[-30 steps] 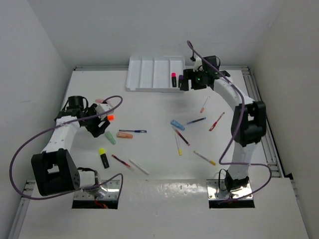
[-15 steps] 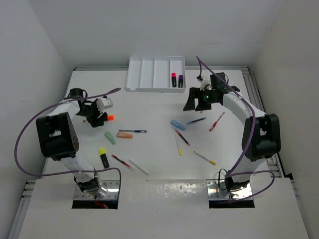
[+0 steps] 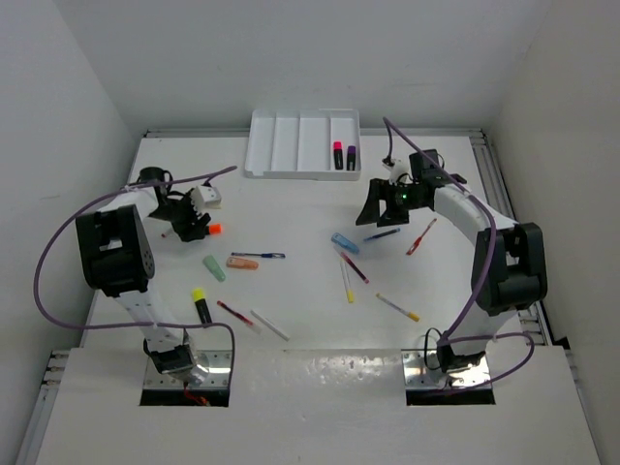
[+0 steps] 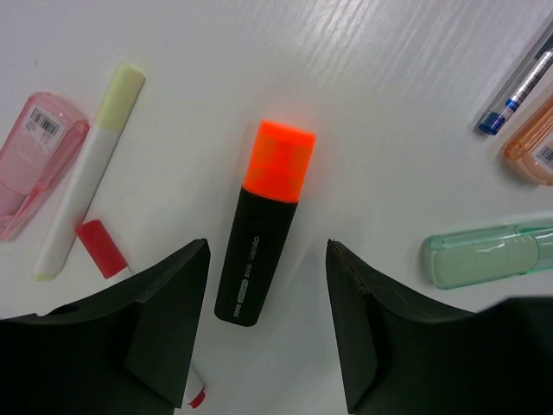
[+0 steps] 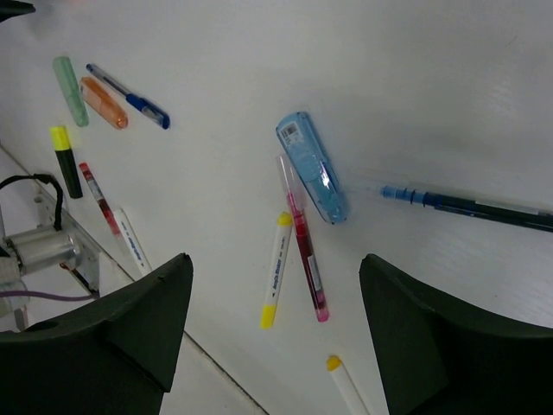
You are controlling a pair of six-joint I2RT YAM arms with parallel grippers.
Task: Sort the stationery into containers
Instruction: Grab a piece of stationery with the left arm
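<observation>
An orange-capped black highlighter (image 4: 263,226) lies flat on the table between the fingers of my left gripper (image 4: 268,252), which is open and clear of it on both sides. From above, that gripper (image 3: 193,230) sits at the left, next to the highlighter's orange cap (image 3: 215,230). My right gripper (image 3: 369,209) hangs open and empty above a blue stubby item (image 5: 313,169), a red pen (image 5: 302,251) and a yellow-tipped pen (image 5: 276,270). The white tray (image 3: 291,145) at the back holds a pink highlighter (image 3: 337,155) and a purple highlighter (image 3: 351,155) in its right compartment.
A pink item (image 4: 39,160) and a white marker (image 4: 86,173) lie left of the left gripper. A green highlighter (image 3: 214,268), an orange one (image 3: 242,263) and a blue pen (image 3: 260,256) lie to its right, and a yellow-black highlighter (image 3: 201,306) lies in front of it. More pens (image 3: 420,236) lie mid-right.
The right gripper has moved from the tray's right end down towards the middle of the table. The left arm has swung round, and its jaws are open around the orange highlighter.
</observation>
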